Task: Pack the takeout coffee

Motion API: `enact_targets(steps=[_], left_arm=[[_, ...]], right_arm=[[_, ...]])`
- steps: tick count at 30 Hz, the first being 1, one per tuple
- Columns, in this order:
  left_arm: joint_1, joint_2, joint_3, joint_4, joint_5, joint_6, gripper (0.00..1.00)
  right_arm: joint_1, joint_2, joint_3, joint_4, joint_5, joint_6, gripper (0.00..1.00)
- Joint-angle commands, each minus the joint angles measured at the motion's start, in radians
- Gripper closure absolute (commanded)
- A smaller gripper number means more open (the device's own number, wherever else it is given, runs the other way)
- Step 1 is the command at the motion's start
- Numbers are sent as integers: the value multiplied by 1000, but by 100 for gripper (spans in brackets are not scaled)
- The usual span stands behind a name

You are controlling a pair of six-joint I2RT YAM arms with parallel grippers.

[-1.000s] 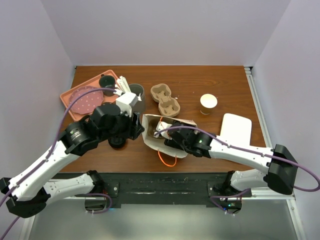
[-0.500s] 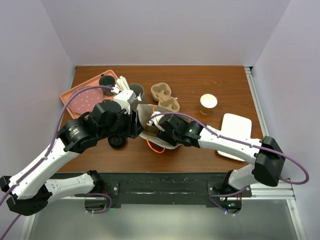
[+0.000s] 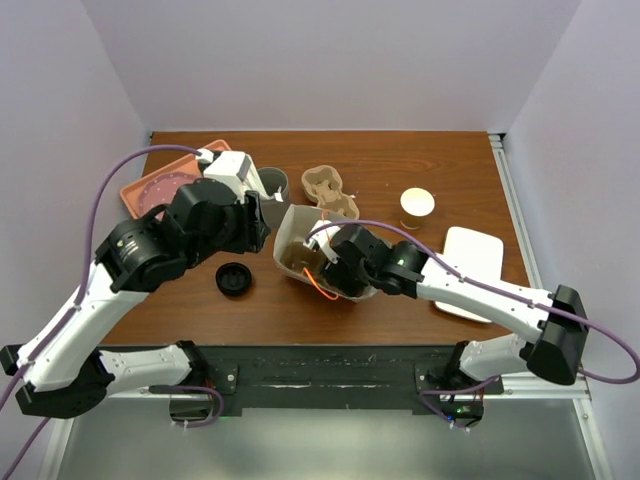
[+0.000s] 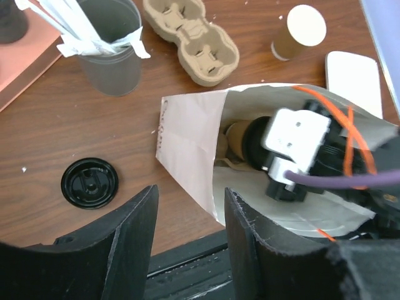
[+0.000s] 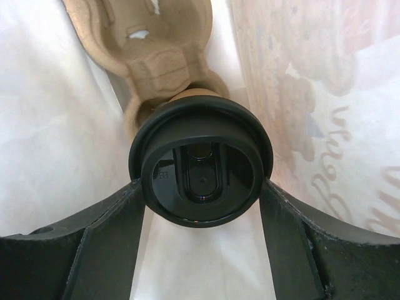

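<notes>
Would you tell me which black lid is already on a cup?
The black lid inside the paper bag, capping a tan cup between the fingers of the right gripper; the other lid lies loose on the table.

Soft overhead light leaves faint shadows on the table [image 3: 400, 160]. Inside the bag [image 5: 50, 125], the right gripper [image 5: 200, 187] looks dark and blurred.

The top camera is looking down from above and behind both arms. The left wrist camera is looking down at the paper bag [image 4: 187, 137] open just ahead of the left pincer [image 4: 190, 197]. The right wrist camera is sitting inside that bag, tight against the takeout coffee [image 5: 201, 169] in the right pincer [image 5: 201, 186]. All 3 are sharing the bag.
</notes>
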Motion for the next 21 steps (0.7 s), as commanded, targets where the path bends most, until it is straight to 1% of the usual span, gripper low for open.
enact_targets(steps=[1, 6, 10, 16, 21], left_arm=[[10, 44, 12, -51, -20, -36, 49], [17, 53, 4, 13, 54, -45, 49], [22, 58, -10, 50, 100, -45, 49], [24, 78, -13, 70, 138, -25, 50], [25, 101, -1, 52, 141, -18, 50]], right_arm=[[-2, -63, 46, -30, -32, 23, 87], [-2, -74, 95, -52, -22, 30, 87], [-2, -87, 138, -78, 25, 30, 88], [-2, -109, 182, -104, 48, 23, 88], [-2, -144, 247, -146, 76, 34, 87]])
